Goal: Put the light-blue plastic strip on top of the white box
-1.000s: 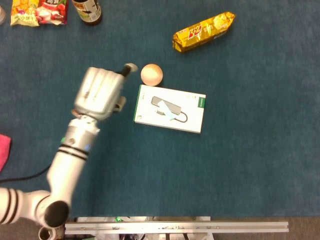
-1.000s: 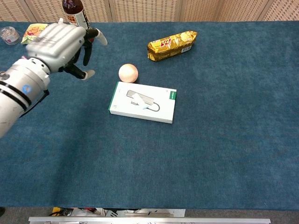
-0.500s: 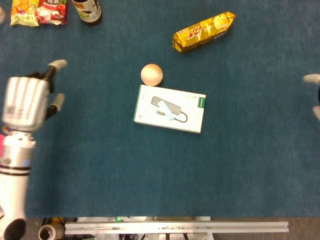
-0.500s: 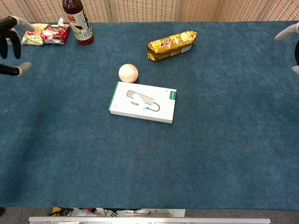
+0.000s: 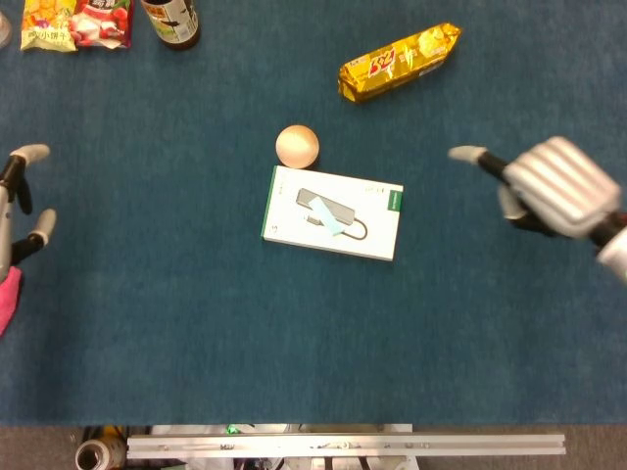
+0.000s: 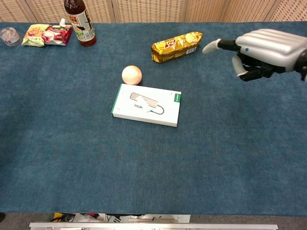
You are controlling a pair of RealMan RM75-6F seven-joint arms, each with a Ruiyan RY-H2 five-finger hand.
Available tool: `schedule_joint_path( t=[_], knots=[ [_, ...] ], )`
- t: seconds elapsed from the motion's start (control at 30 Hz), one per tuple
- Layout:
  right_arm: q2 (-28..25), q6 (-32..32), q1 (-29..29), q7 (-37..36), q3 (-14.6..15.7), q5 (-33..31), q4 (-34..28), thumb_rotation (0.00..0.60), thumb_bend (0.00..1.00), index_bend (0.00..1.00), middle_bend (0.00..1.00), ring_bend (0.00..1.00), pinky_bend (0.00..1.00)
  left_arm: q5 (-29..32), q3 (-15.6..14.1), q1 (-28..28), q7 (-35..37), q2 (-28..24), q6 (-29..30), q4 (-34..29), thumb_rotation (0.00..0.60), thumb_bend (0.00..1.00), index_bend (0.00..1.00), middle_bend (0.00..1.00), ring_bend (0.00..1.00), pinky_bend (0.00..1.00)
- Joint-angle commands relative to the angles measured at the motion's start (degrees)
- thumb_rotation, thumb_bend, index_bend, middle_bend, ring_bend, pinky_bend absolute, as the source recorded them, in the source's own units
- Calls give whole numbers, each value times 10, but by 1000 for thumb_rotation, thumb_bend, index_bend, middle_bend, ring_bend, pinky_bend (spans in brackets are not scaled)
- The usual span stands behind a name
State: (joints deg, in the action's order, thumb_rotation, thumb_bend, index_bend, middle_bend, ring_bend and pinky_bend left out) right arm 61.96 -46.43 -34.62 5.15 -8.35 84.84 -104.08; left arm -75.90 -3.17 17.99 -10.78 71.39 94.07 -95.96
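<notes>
On white box point(image 5: 332, 212): light-blue strip point(image 5: 326, 215), well apart from both hands' spread, empty fingers point(image 5: 468, 155).

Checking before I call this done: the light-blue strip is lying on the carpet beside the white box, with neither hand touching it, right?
Not quite. The light-blue strip lies on top of the white box, not on the carpet; the head view shows it. Neither the left hand nor the right hand touches it.
</notes>
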Motion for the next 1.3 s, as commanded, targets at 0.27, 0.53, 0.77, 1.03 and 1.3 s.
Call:
schedule_joint_path(
  t=[0.27,0.53,0.77,1.03,1.3],
  knots=[
    [74,120,-129,142,-14,-185,11,223,1000,158,1000,1000,1000,-6,22,-29,35,-12,-19,3,600,236,282,679,700,821],
    [94,132,-209,231,20,-310,8,6,1000,165,1000,1000,1000,-16,37,-38,39,-12,-32,-2,600,236,279,681,702,821],
    [112,114,-268,279,59,-393,3,0,1000,213,1000,1000,1000,-21,45,-48,44,-13,-45,-5,600,236,278,684,704,821],
    [129,103,-300,286,87,-428,4,0,1000,248,1000,1000,1000,-29,55,-57,46,-12,-49,-5,600,236,277,684,704,821],
    [163,95,-318,285,101,-429,21,0,1000,248,1000,1000,1000,-34,62,-63,49,-9,-56,-3,600,237,276,684,704,821]
  ],
)
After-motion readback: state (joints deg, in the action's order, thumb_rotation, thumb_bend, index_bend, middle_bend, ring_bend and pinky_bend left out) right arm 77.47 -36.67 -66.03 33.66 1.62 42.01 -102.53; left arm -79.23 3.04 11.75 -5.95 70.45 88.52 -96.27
